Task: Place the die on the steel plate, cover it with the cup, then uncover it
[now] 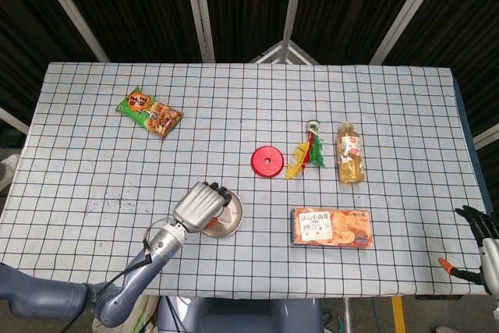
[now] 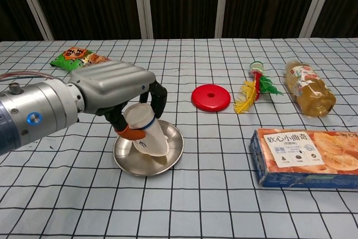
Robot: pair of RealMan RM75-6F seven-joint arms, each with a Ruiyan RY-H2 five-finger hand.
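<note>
My left hand [image 2: 114, 94] [image 1: 199, 207] grips an upside-down white paper cup [image 2: 147, 131] with a blue band, holding it tilted over the round steel plate [image 2: 174, 150] [image 1: 232, 221]. The cup's open end rests on or just above the plate. The die is hidden in both views, under the cup or behind the hand. In the head view the hand covers most of the cup. My right hand [image 1: 483, 231] hangs off the table's right edge in the head view, with dark fingers apart and nothing in them.
A red disc [image 2: 211, 97] lies right of the plate. A feathered toy [image 2: 253, 88], a bottle [image 2: 309, 90] and a biscuit box [image 2: 307, 157] sit further right. A snack bag [image 2: 75, 58] lies at the far left.
</note>
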